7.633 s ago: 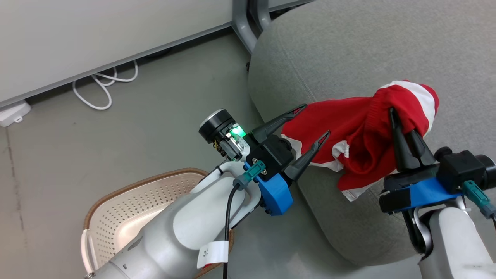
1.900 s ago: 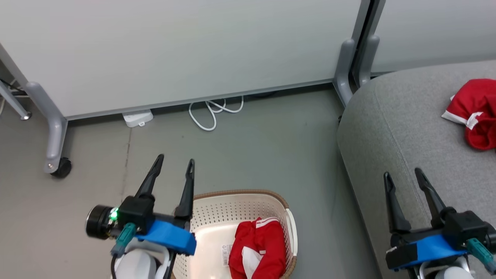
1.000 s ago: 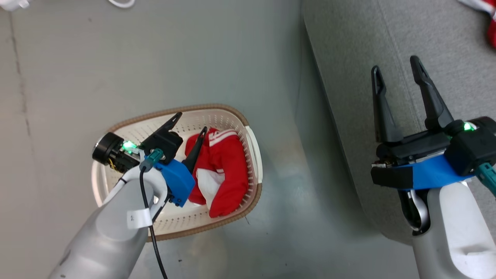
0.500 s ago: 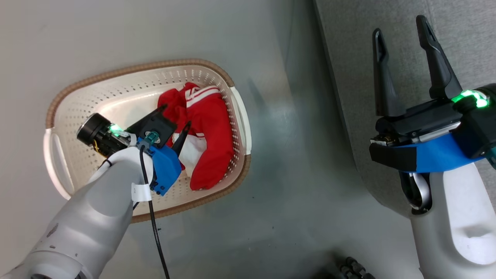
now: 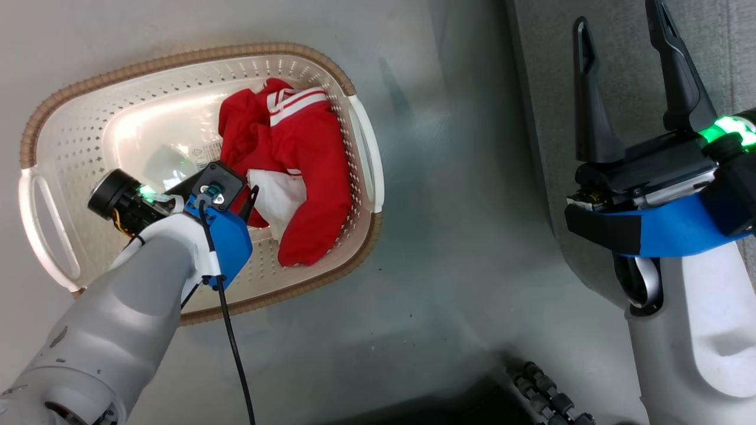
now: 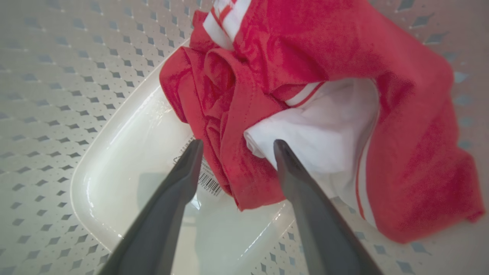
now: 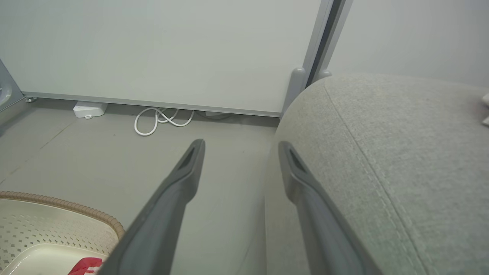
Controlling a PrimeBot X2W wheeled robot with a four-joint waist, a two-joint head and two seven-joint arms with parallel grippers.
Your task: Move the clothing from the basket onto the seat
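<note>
At nine o'clock of the head view, sitting on the floor (image 5: 449, 265): the basket (image 5: 177, 56), holding one piece of the clothing (image 5: 307, 153), red with white stripes and a white panel, bunched against the three o'clock wall. Long axis there roughly from twelve to six, striped end at twelve. Reaching down into the basket: the left gripper (image 6: 237, 145), jaws spread wide and pinching nothing. Looking along those jaws in the left wrist view: a folded red edge right between them, the bulk of the cloth spilling off toward one to four o'clock, the white panel at the jaw on the three o'clock side, a barcode label (image 6: 208, 182) on the bare basket bottom by the other jaw. Cannot tell whether either jaw already touches cloth. Judging from this: fold already bracketed, so probably only a short push ahead and a closing needed, and plainly the nearer arm for it. Further toward three o'clock, across bare floor: the right gripper (image 7: 241, 144), likewise spread and empty, poised at the edge of the seat (image 7: 382, 126), well apart from the basket.
</note>
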